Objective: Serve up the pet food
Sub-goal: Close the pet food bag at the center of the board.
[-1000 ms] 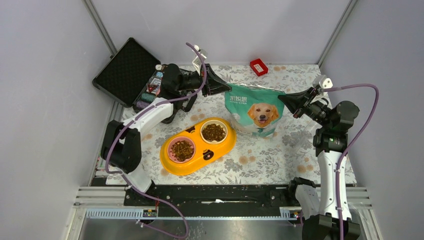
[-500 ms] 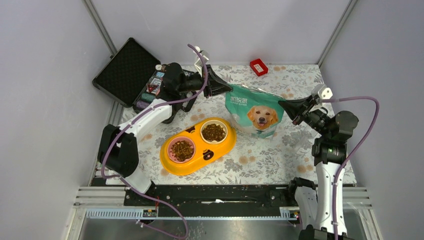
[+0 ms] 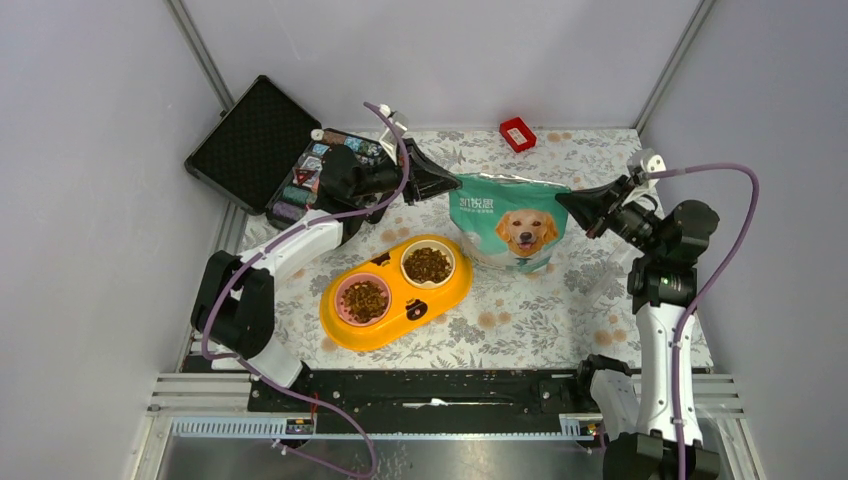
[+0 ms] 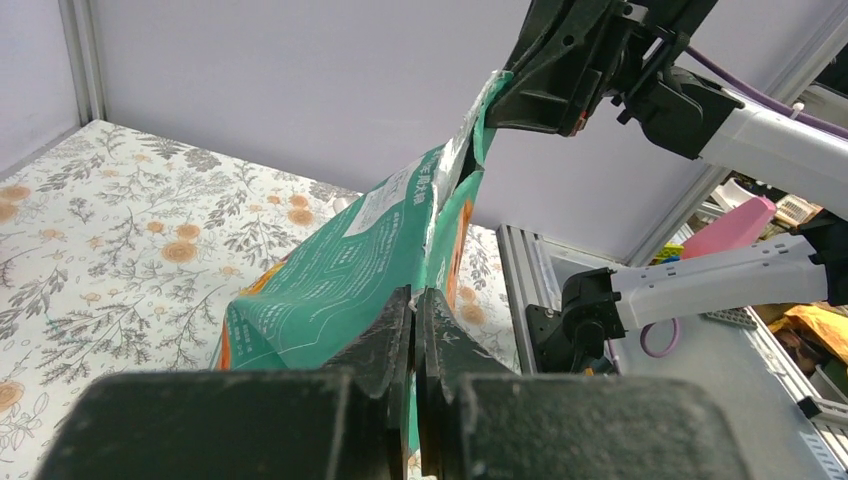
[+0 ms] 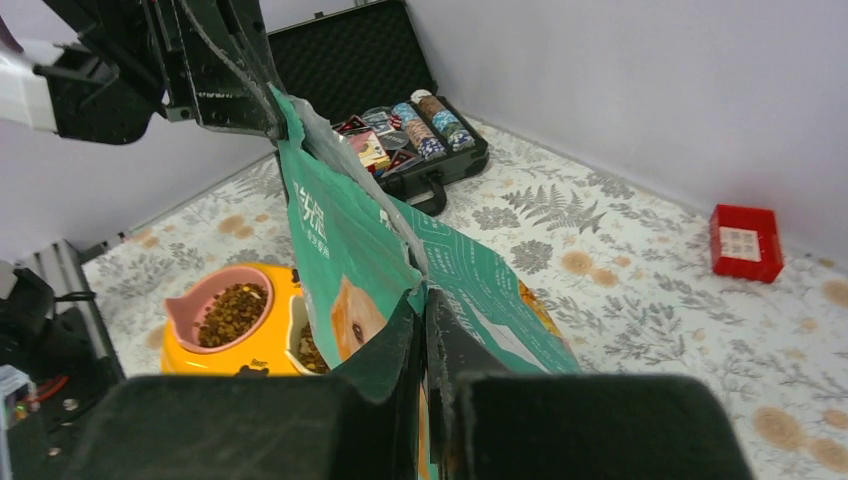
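Observation:
The teal-and-white pouch (image 3: 508,225) with a golden retriever on it is upright just behind and to the right of the orange double feeder (image 3: 395,300). My left gripper (image 3: 455,183) is shut on the pouch's top left corner, and in the left wrist view the gripper (image 4: 414,296) pinches the pouch (image 4: 340,265). My right gripper (image 3: 563,199) is shut on the top right corner, and in the right wrist view the gripper (image 5: 424,296) clamps the pouch (image 5: 335,215). Pet food (image 3: 366,298) fills the pink bowl. More pet food (image 3: 428,264) fills the white bowl.
An open black case (image 3: 262,140) holding several chip stacks sits at the back left, close behind my left arm. A small red box (image 3: 517,133) lies at the back edge. Grey walls enclose the floral table (image 3: 540,320) on three sides.
Half a second ago the pouch sagged with its right corner lower; now its top edge is stretched level again. My left gripper has shifted slightly nearer. Both grips have held.

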